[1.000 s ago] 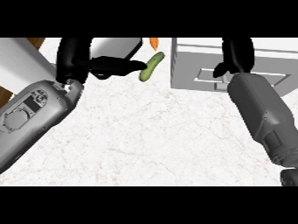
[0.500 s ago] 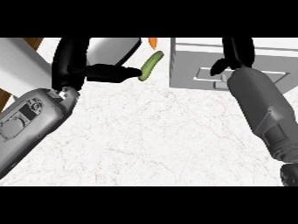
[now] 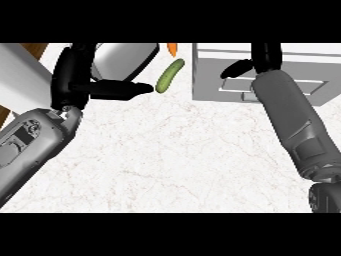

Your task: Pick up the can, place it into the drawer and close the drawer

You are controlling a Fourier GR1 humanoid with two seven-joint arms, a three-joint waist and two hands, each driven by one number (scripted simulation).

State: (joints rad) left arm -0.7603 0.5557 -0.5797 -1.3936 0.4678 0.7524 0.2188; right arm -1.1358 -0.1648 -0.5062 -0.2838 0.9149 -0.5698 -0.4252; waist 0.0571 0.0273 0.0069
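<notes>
So my left hand (image 3: 81, 75) is beside the cucumber, up at the counter's (image 3: 165, 150) far left; no can in view. My right hand (image 3: 258, 60) reaches over the grey drawer (image 3: 225, 75); can't tell its fingers. Green cucumber (image 3: 169, 76) lies between.

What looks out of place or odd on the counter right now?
A green cucumber lies loose and slanted on the marble counter, with an orange carrot tip just beyond it at the far edge. No can is visible. The left hand is beside the cucumber; the right hand is at the drawer unit.
</notes>
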